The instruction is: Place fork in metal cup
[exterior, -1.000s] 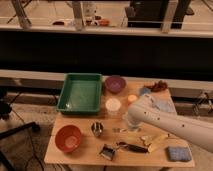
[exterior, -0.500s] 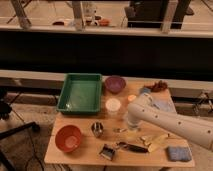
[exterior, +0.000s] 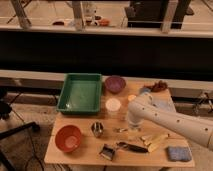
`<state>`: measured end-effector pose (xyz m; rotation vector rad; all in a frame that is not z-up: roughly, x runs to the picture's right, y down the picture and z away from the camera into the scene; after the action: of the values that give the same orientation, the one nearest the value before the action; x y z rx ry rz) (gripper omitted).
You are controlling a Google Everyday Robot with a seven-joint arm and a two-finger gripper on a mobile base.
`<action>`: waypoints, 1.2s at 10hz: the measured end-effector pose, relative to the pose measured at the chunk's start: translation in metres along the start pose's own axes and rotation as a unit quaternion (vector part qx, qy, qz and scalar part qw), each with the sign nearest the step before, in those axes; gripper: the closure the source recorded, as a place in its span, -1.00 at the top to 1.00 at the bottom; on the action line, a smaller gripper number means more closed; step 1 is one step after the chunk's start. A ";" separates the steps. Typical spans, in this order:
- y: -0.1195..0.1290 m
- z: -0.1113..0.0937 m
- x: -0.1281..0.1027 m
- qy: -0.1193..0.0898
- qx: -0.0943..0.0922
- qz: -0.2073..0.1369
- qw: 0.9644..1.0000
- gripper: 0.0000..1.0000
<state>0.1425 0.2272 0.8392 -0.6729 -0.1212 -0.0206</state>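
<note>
The metal cup (exterior: 97, 129) stands upright on the wooden table (exterior: 80, 156), right of the orange bowl. A small silver fork (exterior: 120, 130) lies flat a short way to the cup's right. My white arm reaches in from the right, and its gripper (exterior: 131, 126) points down over the fork's right part, close above the tabletop. The arm's bulk hides most of the gripper. I cannot tell whether it touches the fork.
A green tray (exterior: 80, 93) sits at the back left, with a purple bowl (exterior: 115, 83) and a white cup (exterior: 113, 105) beside it. The orange bowl (exterior: 68, 138) is at the front left. A dark-handled tool (exterior: 133, 147), a dark square object (exterior: 107, 151), yellowish pieces (exterior: 155, 141) and a blue sponge (exterior: 176, 153) lie along the front.
</note>
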 end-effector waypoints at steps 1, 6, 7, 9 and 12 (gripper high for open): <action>0.000 -0.001 0.000 0.001 -0.001 0.000 1.000 0.19; 0.000 -0.001 -0.002 0.000 -0.003 -0.004 1.000 0.12; -0.001 -0.001 -0.004 0.000 -0.004 -0.007 1.000 0.12; -0.003 -0.001 -0.007 0.000 -0.004 -0.013 1.000 0.12; -0.007 -0.002 -0.012 -0.001 -0.006 -0.022 1.000 0.12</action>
<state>0.1307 0.2200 0.8402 -0.6822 -0.1373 -0.0629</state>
